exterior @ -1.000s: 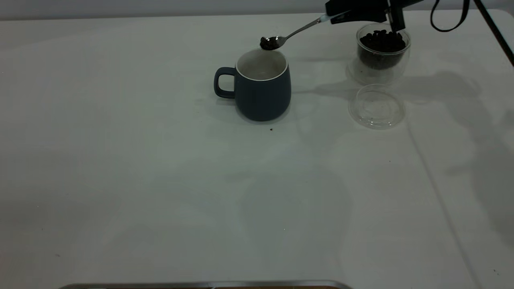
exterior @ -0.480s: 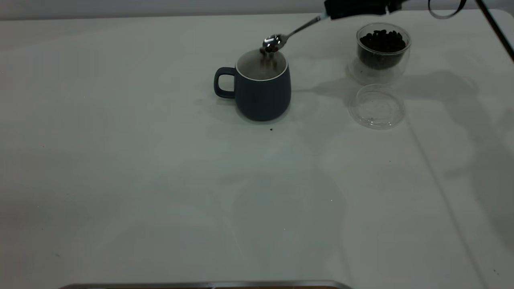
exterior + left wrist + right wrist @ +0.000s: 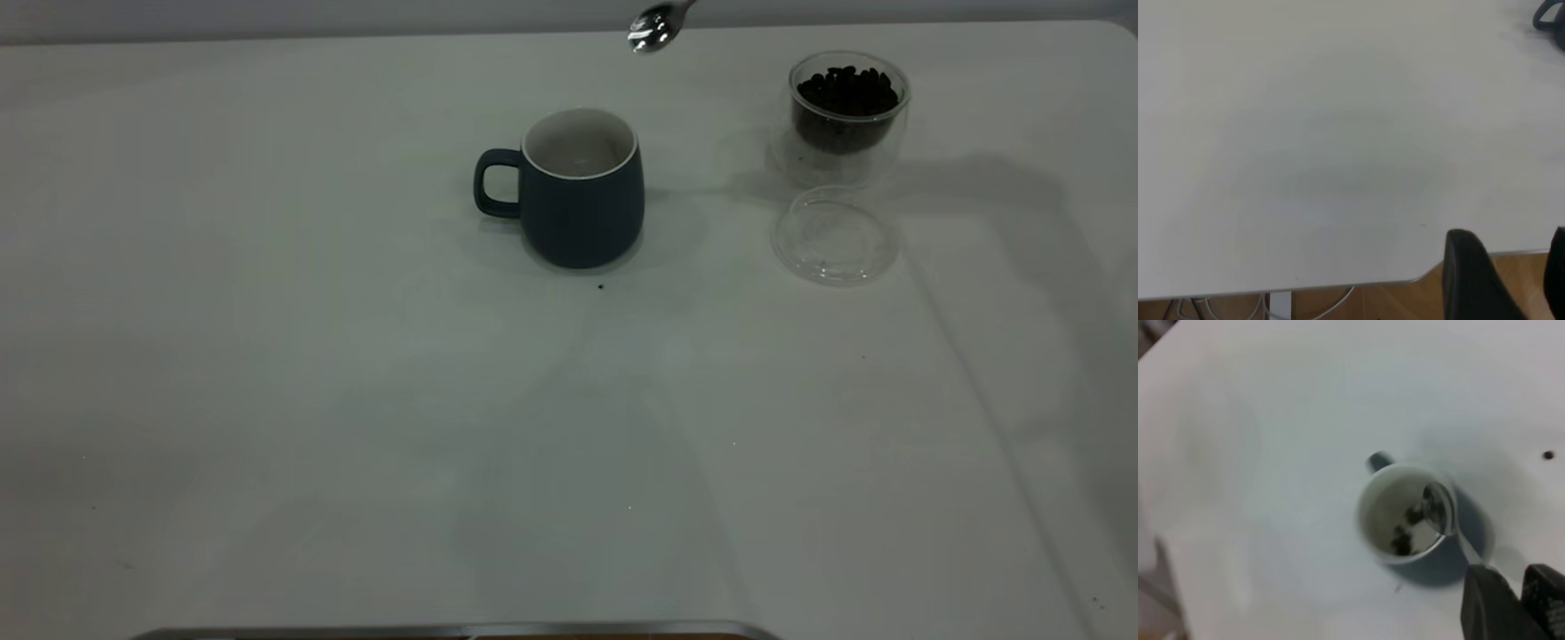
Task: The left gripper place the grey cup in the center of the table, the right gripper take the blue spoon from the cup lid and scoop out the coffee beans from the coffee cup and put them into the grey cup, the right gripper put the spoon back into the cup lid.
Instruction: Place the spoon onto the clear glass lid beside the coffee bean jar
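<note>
The grey cup [image 3: 582,191] stands upright at mid-table with its handle to the left. In the right wrist view the cup [image 3: 1451,553] holds a few coffee beans [image 3: 1403,537]. My right gripper [image 3: 1515,600] is shut on the handle of the spoon [image 3: 1438,510]. The spoon's empty bowl hangs above the cup and shows at the exterior view's top edge [image 3: 653,27]; the gripper itself is out of that view. The glass coffee cup [image 3: 847,107], full of beans, stands at the back right with the clear lid [image 3: 834,236] in front of it. My left gripper [image 3: 1511,280] is open and empty at the table's edge.
A single stray bean [image 3: 601,287] lies on the table just in front of the grey cup. The grey cup's handle [image 3: 1548,17] shows far off in the left wrist view. A metal table edge [image 3: 462,629] runs along the front.
The spoon tipped its beans into the grey cup, then rose up and back, now empty. The right gripper has left the exterior view's top edge.
</note>
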Controlling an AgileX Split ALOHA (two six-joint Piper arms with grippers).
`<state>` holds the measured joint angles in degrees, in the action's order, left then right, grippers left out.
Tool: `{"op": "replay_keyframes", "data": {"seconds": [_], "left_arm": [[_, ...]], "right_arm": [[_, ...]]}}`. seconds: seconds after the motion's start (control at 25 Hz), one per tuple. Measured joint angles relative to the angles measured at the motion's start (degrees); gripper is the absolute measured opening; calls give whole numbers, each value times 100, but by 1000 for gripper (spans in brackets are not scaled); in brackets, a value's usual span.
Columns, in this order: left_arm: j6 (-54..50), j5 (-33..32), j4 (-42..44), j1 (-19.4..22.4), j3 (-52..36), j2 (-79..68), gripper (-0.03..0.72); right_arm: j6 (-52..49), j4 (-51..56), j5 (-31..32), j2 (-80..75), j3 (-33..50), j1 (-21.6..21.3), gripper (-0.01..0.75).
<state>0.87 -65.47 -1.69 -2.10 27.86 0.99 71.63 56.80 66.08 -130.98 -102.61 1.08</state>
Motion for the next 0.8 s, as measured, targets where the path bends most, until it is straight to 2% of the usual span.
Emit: {"op": "replay_keyframes", "data": {"seconds": [0.16,0.32,0.4,0.56,0.8], "left_arm": [[0,0,0,0,0,0,337],[0,0,0,0,0,0,337],[0,0,0,0,0,0,337],[0,0,0,0,0,0,337],[0,0,0,0,0,0,337]], "right_arm": [[-591,-624,225,785,194,-322,97],[-651,-755,204,1587,1220,-703,97],[-469,-621,-33,1753,1966,-779,97],[-49,-2,-803,1438,2957,-927,97],[329,978,-1544,446,3188,-1243,97]]}}
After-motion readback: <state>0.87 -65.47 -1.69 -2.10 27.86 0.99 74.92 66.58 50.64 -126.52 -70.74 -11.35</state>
